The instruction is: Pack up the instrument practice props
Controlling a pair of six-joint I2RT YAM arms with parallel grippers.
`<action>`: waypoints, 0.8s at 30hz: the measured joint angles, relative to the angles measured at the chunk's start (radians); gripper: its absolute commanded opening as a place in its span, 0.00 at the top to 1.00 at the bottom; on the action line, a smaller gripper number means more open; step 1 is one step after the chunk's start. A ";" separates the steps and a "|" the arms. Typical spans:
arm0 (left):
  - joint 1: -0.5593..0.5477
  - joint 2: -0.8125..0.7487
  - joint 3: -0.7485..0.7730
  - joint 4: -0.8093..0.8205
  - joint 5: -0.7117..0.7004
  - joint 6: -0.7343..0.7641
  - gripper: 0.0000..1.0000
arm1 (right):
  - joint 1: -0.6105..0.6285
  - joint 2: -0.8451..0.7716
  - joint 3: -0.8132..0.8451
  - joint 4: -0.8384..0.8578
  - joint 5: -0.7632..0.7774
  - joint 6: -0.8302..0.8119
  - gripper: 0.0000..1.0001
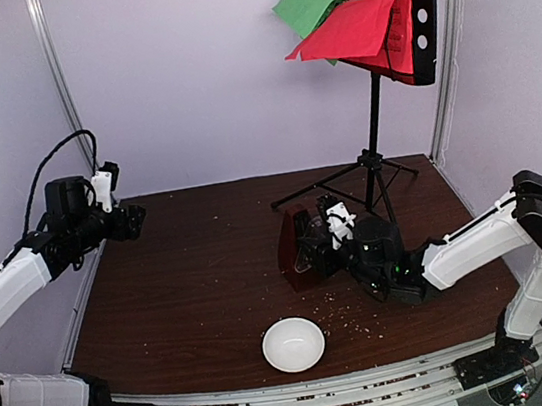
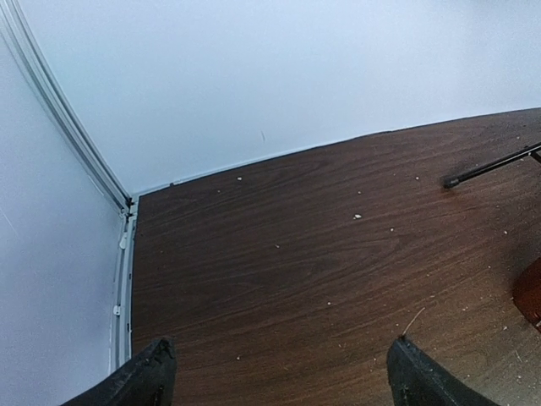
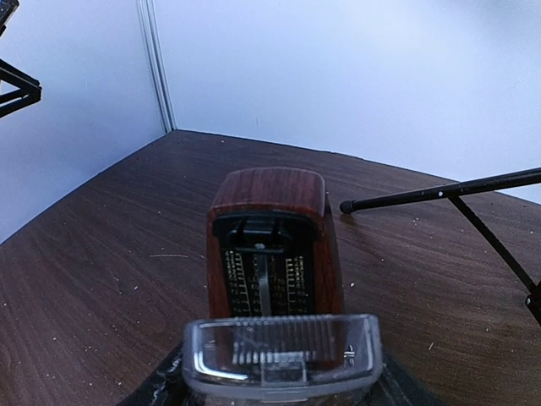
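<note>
Right wrist view.
- Right gripper (image 3: pixel 283 391): jaws part-closed, pinching the clear cover (image 3: pixel 281 355) by its sides. It sits just before the open face of the metronome (image 3: pixel 270 254) and is not yet seated.
- Left gripper (image 2: pixel 279 381): fingers spread wide and empty, well left of the metronome over bare table (image 1: pixel 180 276).
- Music stand (image 1: pixel 375 138): erected behind the metronome, with the green sheet (image 1: pixel 305 1) and red sheet (image 1: pixel 358 29) on its desk.
- White bowl (image 1: pixel 293 344): in front of the metronome.
- Status: early. Cover fitting is in hand; stand and sheets are unpacked.
</note>
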 measured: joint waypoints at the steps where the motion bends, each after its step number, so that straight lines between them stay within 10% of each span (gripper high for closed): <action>1: 0.000 -0.001 -0.001 0.000 -0.005 0.000 0.11 | 0.000 0.002 0.000 0.005 0.001 0.000 0.49; 24: 0.000 -0.022 -0.015 0.001 -0.039 0.006 0.10 | 0.001 0.053 -0.003 0.092 0.009 -0.035 0.45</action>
